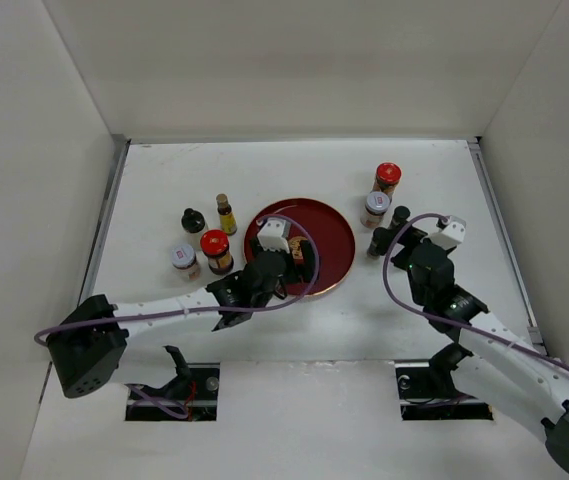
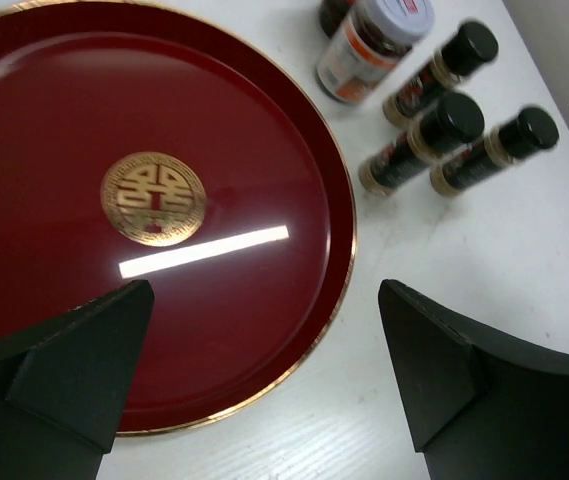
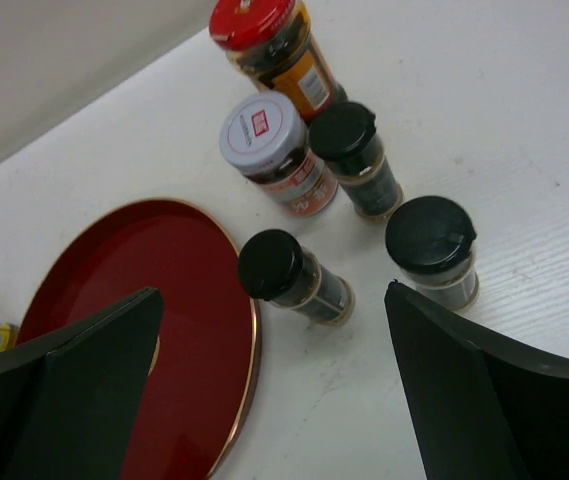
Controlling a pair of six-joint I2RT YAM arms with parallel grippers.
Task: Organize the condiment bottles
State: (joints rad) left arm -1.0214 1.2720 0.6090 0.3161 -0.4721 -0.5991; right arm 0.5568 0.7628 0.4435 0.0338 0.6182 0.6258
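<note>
**Colleague:** Where do the condiment bottles (image 1: 375, 208) stand?

**Me:** In two clusters, one on either side of the red tray (image 1: 329, 228). On my right arm's side I see a red-capped jar (image 3: 269, 45), a white-lidded jar (image 3: 269, 150) and three black-capped bottles (image 3: 356, 155). The nearest bottle (image 3: 294, 275) stands just beside the tray's rim. Four more are on the left, the slim yellow bottle (image 1: 226, 214) among them.

**Colleague:** How will they handle?

**Me:** They look small and rigid, so I judge them light, a bit slick, and easy to topple. I'd take the nearest bottle round its body, below the cap.

**Colleague:** And the fingers?

**Me:** The right gripper (image 3: 274, 400) is spread wide with nothing between its fingers, and it hangs short of that bottle. The left gripper (image 2: 264, 380) is equally wide and empty. One finger (image 2: 84, 370) is over the tray, the other over the table (image 2: 524, 260). Neither gripper touches anything.
</note>
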